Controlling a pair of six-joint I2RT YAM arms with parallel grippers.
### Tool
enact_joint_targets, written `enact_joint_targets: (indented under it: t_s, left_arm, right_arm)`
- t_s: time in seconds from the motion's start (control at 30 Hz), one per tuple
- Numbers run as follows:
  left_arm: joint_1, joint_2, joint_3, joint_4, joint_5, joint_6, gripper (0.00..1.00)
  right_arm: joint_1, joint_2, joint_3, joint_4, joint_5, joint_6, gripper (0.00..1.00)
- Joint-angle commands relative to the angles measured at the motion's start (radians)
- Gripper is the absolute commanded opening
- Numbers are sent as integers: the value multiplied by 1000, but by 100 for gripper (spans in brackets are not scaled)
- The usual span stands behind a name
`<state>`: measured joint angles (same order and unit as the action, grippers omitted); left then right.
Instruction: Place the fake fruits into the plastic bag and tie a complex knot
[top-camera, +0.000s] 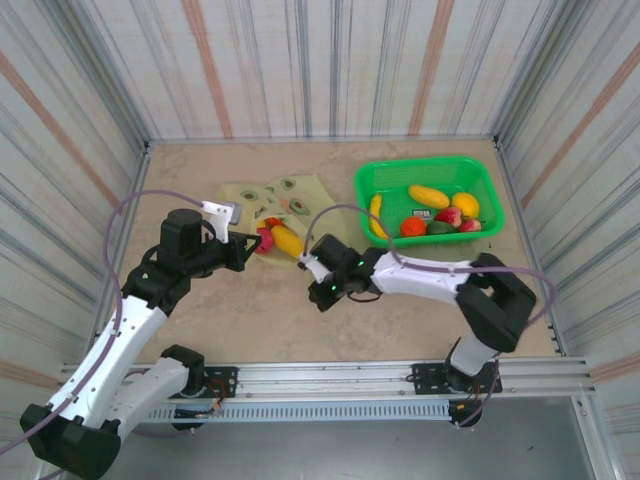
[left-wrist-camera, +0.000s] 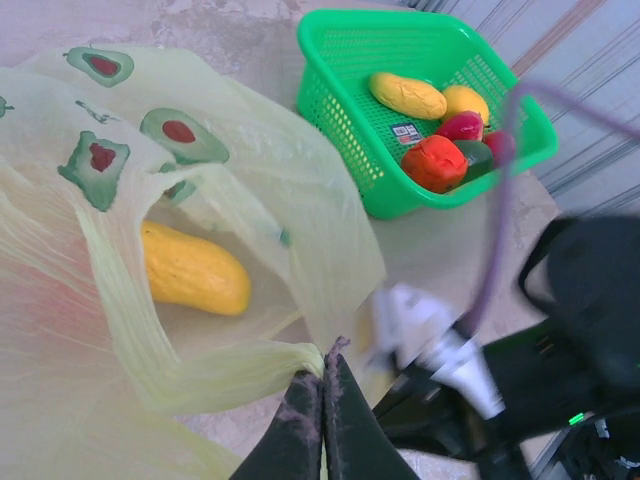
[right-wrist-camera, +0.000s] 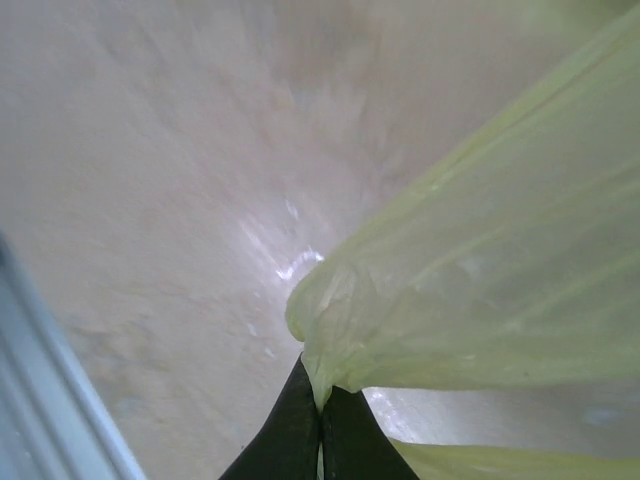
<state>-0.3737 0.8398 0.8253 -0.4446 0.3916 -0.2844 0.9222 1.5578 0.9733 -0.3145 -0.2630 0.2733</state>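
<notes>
While both arms reach in over the table (top-camera: 200, 330), each claw is pinched tight on the bag (top-camera: 290, 192). Seen from its own wrist, the left claw (left-wrist-camera: 322, 390) has its fingers pressed together on a bunched edge of the pale film, right at the near lip of the bag's mouth. The right claw (right-wrist-camera: 320, 405) is closed the same way on a gathered fold of film, which bulges out just above its tips.

From above, the bag lies on the table just left of the basket (top-camera: 395, 180), avocado prints facing up, its near edge stretched between the two claws. A yellow fruit (left-wrist-camera: 195, 270) lies inside the open mouth, and a red fruit (top-camera: 266, 238) sits right beside it. In the basket lie a banana (top-camera: 376, 215), a long yellow one (top-camera: 428, 196), a lemon (top-camera: 465, 205), an orange-red one (top-camera: 413, 227) and a dark green one (top-camera: 440, 228).
</notes>
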Motion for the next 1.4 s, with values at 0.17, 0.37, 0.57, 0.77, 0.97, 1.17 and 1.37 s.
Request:
enact_joint_targets:
  t_s: [0.17,0.37,0.57,0.77,0.97,1.17,1.37]
  left_arm:
    - [-2,-17,157,-17,-25,-68,0]
    - [12,46,419,-88,-83,-40,0]
    - [19,105,609,-121,-114,-28,0]
    - [31,169,704,-141,-144,4,0]
    - [31,186,736,-122,-119,6,0]
    - [32,145,716,-116,-104,2,0]
    - [31,99,581,-54,-42,-41,0]
  right_arm:
    - [-171,-241,261,32,-77,189,0]
    - [-243,-163,629,-103,-76,195,0]
    - [-294,-96,821,-173,-41,172,0]
    - [-357,-65,837,-134,-81,212,0]
    - [-378,-28,881,-134,-120,221,0]
    - [-381,-25,873,-126,-153,230,0]
    - [-396,-67,706,-70,-148,227,0]
